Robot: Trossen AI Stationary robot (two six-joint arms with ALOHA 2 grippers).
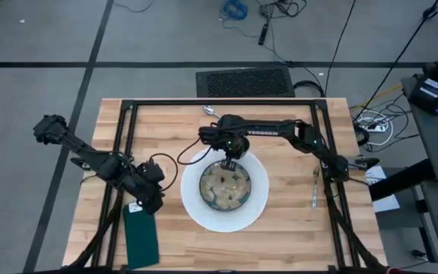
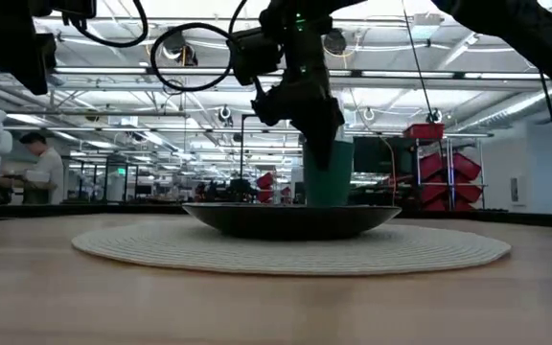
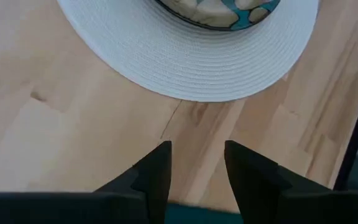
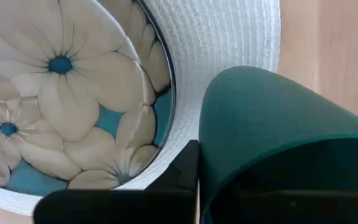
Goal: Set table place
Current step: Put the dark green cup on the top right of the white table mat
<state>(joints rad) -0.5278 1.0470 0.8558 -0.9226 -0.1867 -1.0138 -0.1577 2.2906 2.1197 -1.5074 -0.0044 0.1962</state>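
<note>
Right fingers [image 4: 194, 180] pinch teal cup [image 4: 278, 143] rim just beside floral plate [image 4: 55, 93]; arm reads TROSSEN. Left fingers [image 3: 194, 171] spread, hovering above worktop [image 3: 55, 124].

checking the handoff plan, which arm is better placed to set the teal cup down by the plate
Right. The right gripper already holds the teal cup just behind the floral plate on the white placemat. The left gripper is off to the side over the green napkin.
</note>
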